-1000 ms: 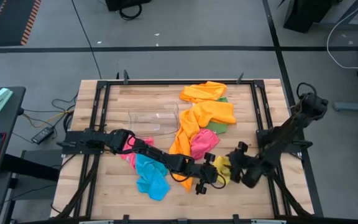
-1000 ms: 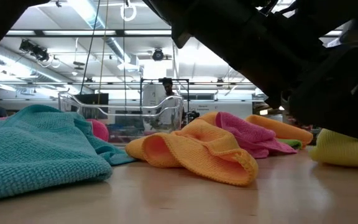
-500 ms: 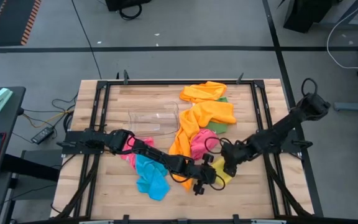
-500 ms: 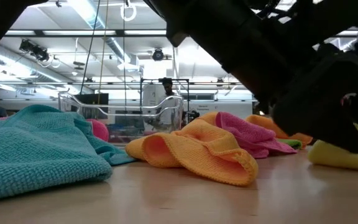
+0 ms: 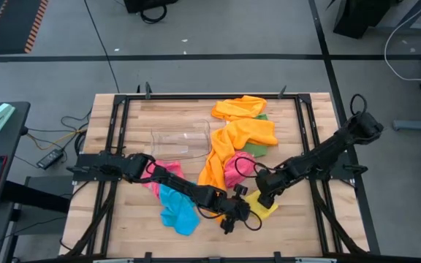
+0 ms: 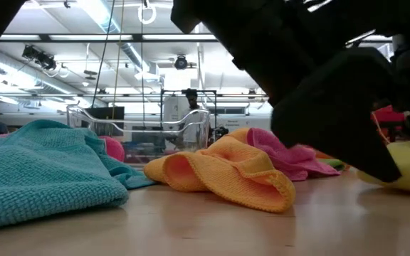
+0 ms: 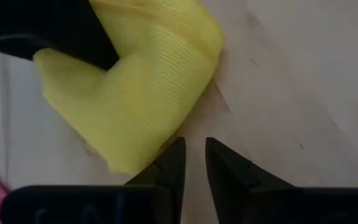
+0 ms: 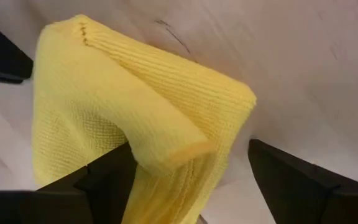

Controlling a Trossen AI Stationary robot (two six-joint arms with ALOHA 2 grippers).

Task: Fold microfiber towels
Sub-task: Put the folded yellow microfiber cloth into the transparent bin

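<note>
Your left end effector [image 5: 229, 224] sits low over the near middle of the wooden counter [image 5: 134, 146], just beside the yellow towel [image 5: 260, 204]. Its fingers [image 7: 173, 165] are nearly pressed together with only a narrow gap, and they pinch nothing; one fingertip meets the edge of the yellow towel, which lies folded over on itself on the bare wood.

Your right end effector [image 5: 263, 196] is at the far side of that same yellow towel, its fingers [image 8: 114, 171] spread wide, with the folded cloth lying between them; you cannot tell from the pictures whether they touch it.

The blue towel [image 5: 177, 208] lies crumpled to the left of the yellow one, with a pink towel [image 5: 152, 175] touching its far edge. A long orange towel [image 5: 236, 142] runs from the far middle toward you, overlapping another pink towel [image 5: 236, 169] and a green towel [image 5: 258, 146]. A clear plastic bin [image 5: 181, 139] stands left of the orange towel.
</note>
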